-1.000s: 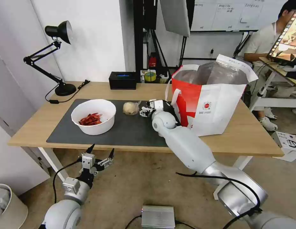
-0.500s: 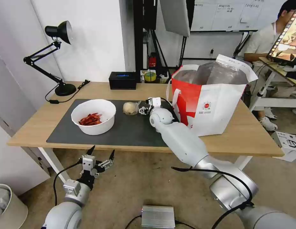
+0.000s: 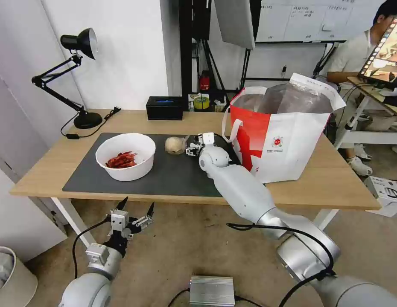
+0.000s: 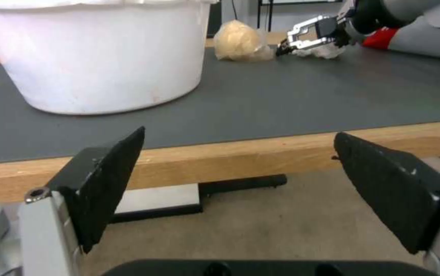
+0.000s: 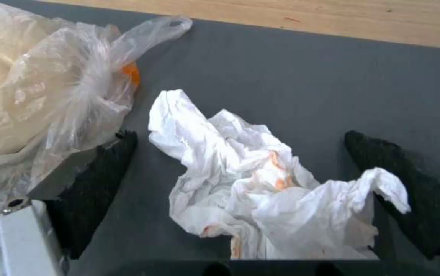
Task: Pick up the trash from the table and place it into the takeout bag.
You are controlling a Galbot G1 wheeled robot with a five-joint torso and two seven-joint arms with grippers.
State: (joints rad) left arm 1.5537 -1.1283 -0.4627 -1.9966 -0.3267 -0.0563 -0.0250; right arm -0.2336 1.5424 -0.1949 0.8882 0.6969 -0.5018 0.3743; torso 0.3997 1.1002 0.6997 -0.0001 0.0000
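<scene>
Table: light wooden desk top (image 3: 326, 179) on white legs, with a large dark grey mat (image 3: 173, 175) covering its middle.
Room: white wall behind, a black desk lamp (image 3: 77, 76) at the far left corner of the desk, a black box (image 3: 164, 107) at the far edge.
On the mat: white round bowl (image 3: 125, 156) with red scraps toward the left; balled cloudy plastic wrap (image 3: 175, 145) near the middle; crumpled white tissue (image 5: 260, 184), stained orange, just beside the wrap.
Takeout bag: white-and-red tote (image 3: 284, 136) stands upright on the right half of the desk, mouth open, foil lining showing.
Open room: bare mat lies between the bowl and the near edge; bare floor below the front edge.
Right gripper (image 5: 281, 188): low over the mat, fingers spread wide on either side of the tissue, not pinching it; one finger (image 5: 97, 184) lies against the plastic wrap.
Left gripper (image 3: 134, 209): below the front edge of the desk, fingers apart, holding nothing.
</scene>
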